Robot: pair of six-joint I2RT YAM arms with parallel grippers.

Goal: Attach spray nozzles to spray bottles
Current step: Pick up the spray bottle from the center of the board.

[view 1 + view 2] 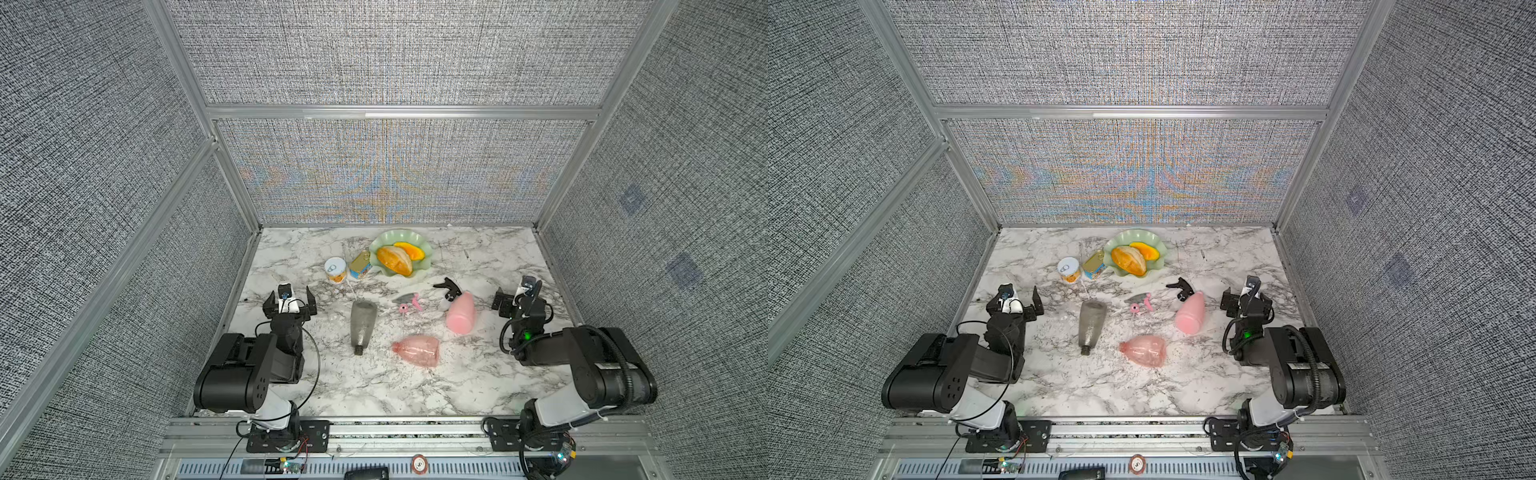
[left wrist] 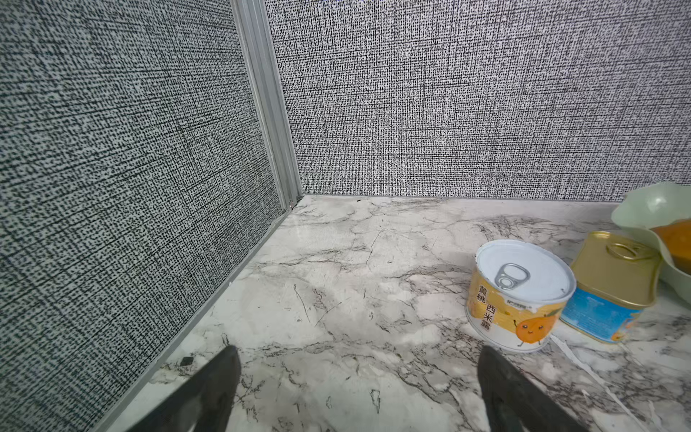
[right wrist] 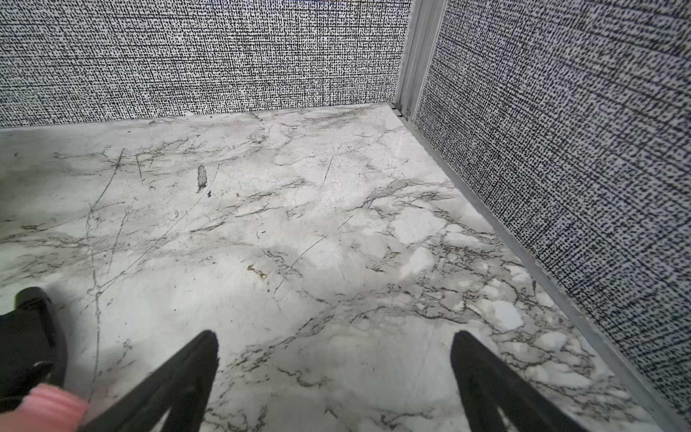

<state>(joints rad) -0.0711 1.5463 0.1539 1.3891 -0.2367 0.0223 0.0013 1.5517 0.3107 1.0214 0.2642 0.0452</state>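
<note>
Left pincer [image 1: 291,294] and right pincer [image 1: 513,291] spread wide, empty.
Grey bottle [image 1: 362,322], clear pink bottle [image 1: 417,350], pastel pink bottle [image 1: 460,316] lying on desk [image 1: 374,395]; black nozzle loose just beside pastel one, grey-pink nozzle loose apart from bottles.

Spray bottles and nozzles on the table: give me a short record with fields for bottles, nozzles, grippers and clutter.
smoky grey bottle: lying, neck bare, pointing at robot
clear pink bottle: lying, neck bare
opaque pink bottle: lying, black nozzle by its neck
grey-and-pink nozzle: loose, apart from bottles
third nozzle: cannot make out
left gripper: open, empty
right gripper: open, empty
clutter: round can, gold-topped can, green dish
</note>
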